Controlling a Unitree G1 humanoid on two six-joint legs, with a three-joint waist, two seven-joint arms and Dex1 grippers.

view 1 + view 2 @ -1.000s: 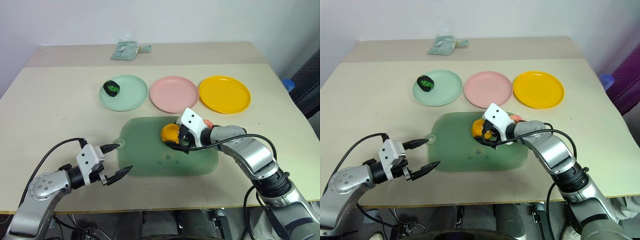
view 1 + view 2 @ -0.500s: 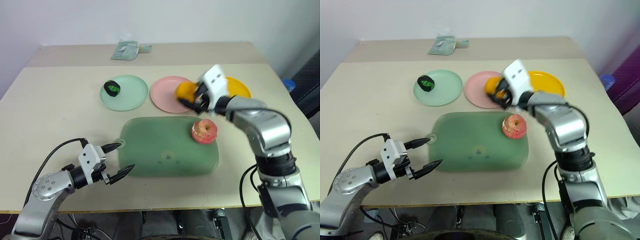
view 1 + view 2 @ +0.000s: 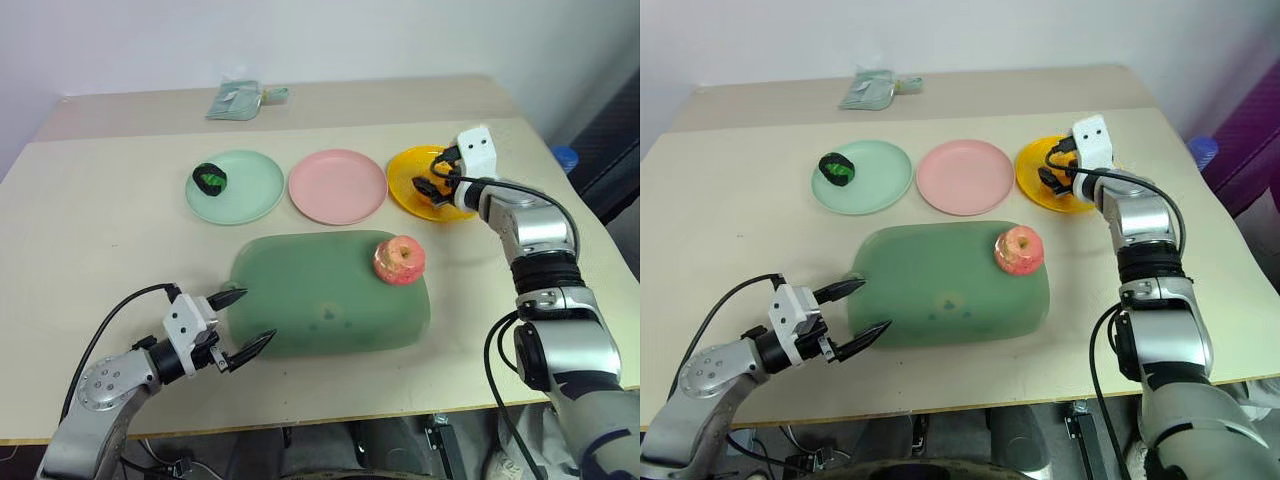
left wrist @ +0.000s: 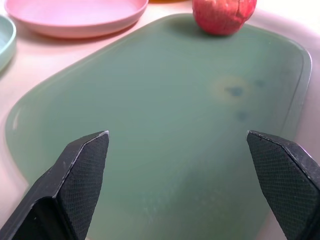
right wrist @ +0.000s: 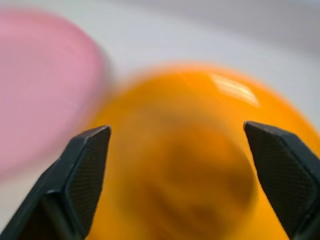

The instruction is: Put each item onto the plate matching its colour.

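Release step: right gripper (image 3: 436, 186) spread wide over yellow plate (image 3: 405, 181), orange fruit (image 5: 185, 165) dropped there. Left gripper (image 3: 244, 322) open, empty. Next: pink-red apple (image 3: 399, 261), on green board, onto pink plate (image 3: 337, 186).

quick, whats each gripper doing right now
Left gripper: open, holding nothing, beside the large green board.
Right gripper: open, over the round yellow plastic plate.

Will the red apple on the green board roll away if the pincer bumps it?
Probably a little. The apple looks round and smooth, so a nudge could set it rolling. It sits near the edge of the green board, so it might tumble off. It seems hard and shiny, so perhaps slippery to squeeze.
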